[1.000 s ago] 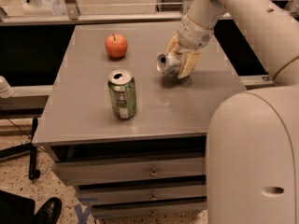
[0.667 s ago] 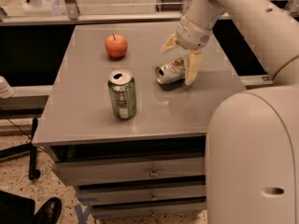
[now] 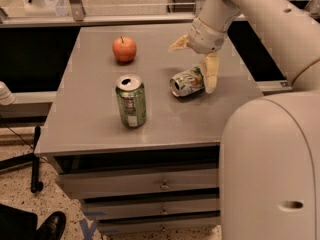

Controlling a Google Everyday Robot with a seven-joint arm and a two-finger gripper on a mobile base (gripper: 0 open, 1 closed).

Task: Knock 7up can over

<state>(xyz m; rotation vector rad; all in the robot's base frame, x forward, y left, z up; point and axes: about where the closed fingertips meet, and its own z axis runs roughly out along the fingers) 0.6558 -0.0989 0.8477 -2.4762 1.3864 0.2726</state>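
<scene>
The gripper (image 3: 190, 68) was positioned over the right-rear part of the grey table (image 3: 85, 126). Its two fingers were spread apart, with nothing held between them. One finger (image 3: 210, 74) pointed downward and appeared to touch the base end of the 7up can (image 3: 187, 83); contact could not be confirmed. The 7up can lay on its side on the tabletop, silver top facing left. An upright green can (image 3: 131, 101) stood nearer the front edge, apart from it. An apple (image 3: 124, 49) sat toward the rear left. Drawers (image 3: 162, 184) were located beneath the tabletop.
</scene>
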